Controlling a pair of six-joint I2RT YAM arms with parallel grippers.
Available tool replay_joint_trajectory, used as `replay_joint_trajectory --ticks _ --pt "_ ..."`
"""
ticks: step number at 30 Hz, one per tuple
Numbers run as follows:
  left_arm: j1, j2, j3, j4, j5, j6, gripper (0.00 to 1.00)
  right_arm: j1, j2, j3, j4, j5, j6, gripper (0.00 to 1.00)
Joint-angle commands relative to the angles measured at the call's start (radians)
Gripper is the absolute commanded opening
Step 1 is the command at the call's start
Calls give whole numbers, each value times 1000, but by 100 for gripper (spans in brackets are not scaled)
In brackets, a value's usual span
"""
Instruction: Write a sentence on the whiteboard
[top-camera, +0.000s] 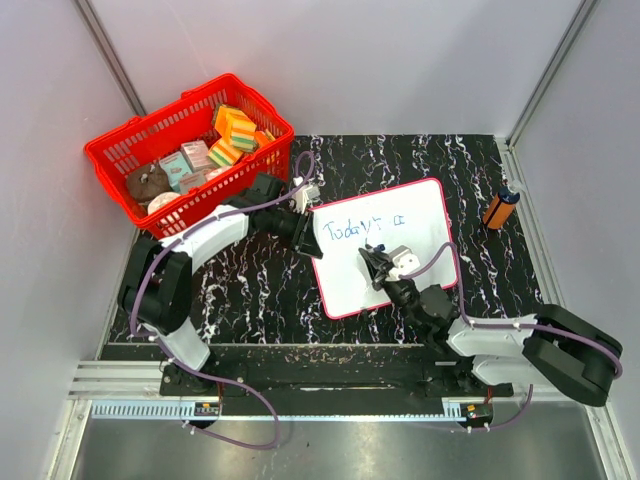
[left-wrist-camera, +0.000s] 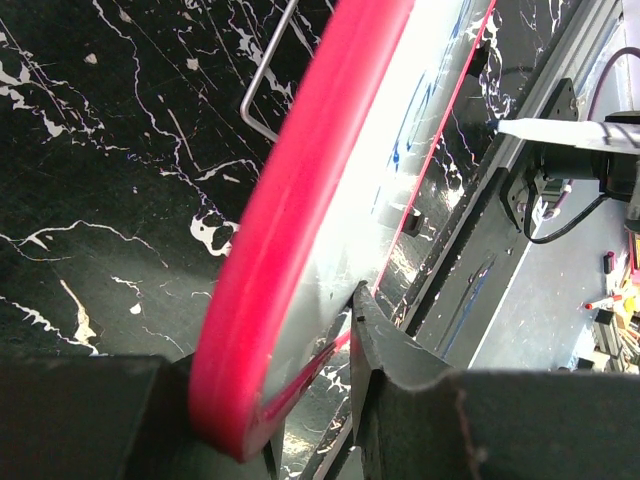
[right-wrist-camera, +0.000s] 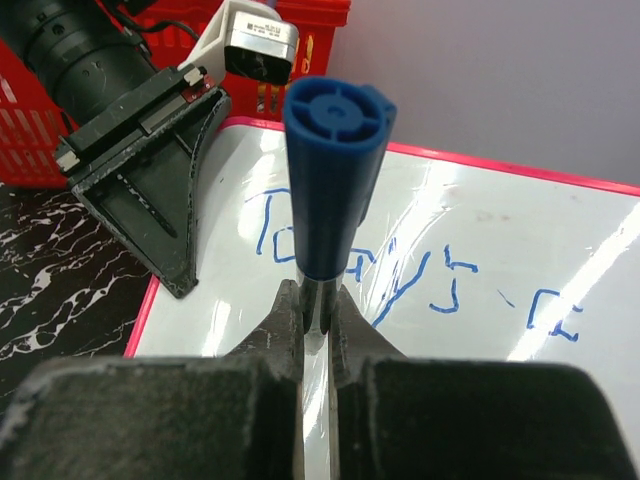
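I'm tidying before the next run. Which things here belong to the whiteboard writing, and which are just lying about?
In use: whiteboard, sentence, blue marker in the right gripper, left gripper on the board's edge.
Lying about: red basket of sponges and boxes, orange and black object.

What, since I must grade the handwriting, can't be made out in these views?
- Marker tip: right wrist view, hidden behind the marker and right tool.
- The sentence after "Today": too small in top view; partly behind the marker in right wrist view.
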Motion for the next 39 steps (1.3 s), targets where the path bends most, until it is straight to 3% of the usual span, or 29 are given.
replay_joint_trajectory --ticks 1,16,20,24,27,39 --pt "-29 97 -68 -141 -472 312 0 9 57 18 207 31 -23 0" --pt "-29 80 -48 -158 -417 310 0 9 48 18 218 25 -18 0" --pt "-29 51 -53 -147 -365 318 7 9 48 21 220 33 -18 0" --pt "-29 29 -61 -130 -327 318 24 9 48 23 220 36 -24 0" --pt "-30 31 -59 -124 -310 315 30 9 44 24 218 39 -29 0" --pt "-27 52 -52 -119 -307 302 35 9 91 44 246 25 -38 0"
